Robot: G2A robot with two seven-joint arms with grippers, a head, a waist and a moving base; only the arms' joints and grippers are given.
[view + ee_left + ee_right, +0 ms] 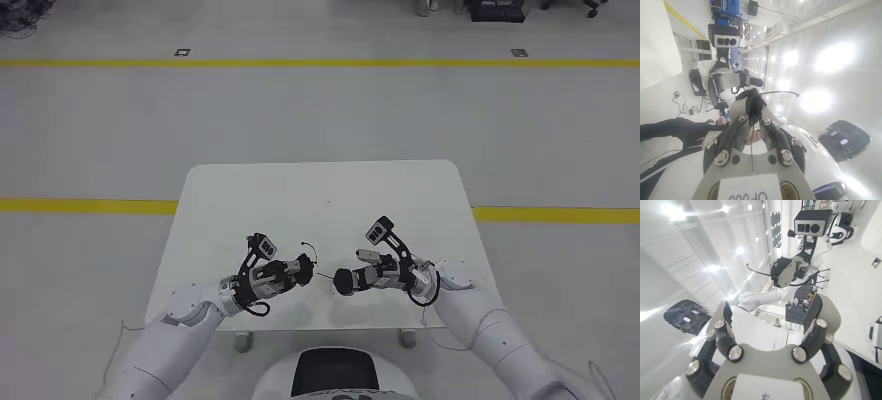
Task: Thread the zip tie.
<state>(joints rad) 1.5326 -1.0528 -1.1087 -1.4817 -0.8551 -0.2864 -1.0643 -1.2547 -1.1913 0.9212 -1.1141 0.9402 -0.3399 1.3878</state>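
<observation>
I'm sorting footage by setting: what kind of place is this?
Probably a robotics lab or test hall: yellow floor lines, a lone white table, and another robot standing nearby.

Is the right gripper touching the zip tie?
Apart: right wrist view shows the right gripper open, empty, the zip tie farther off in the left gripper.

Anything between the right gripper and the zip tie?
Nothing; the top view shows only bare table between the open right gripper and the zip tie in the left gripper.
</observation>
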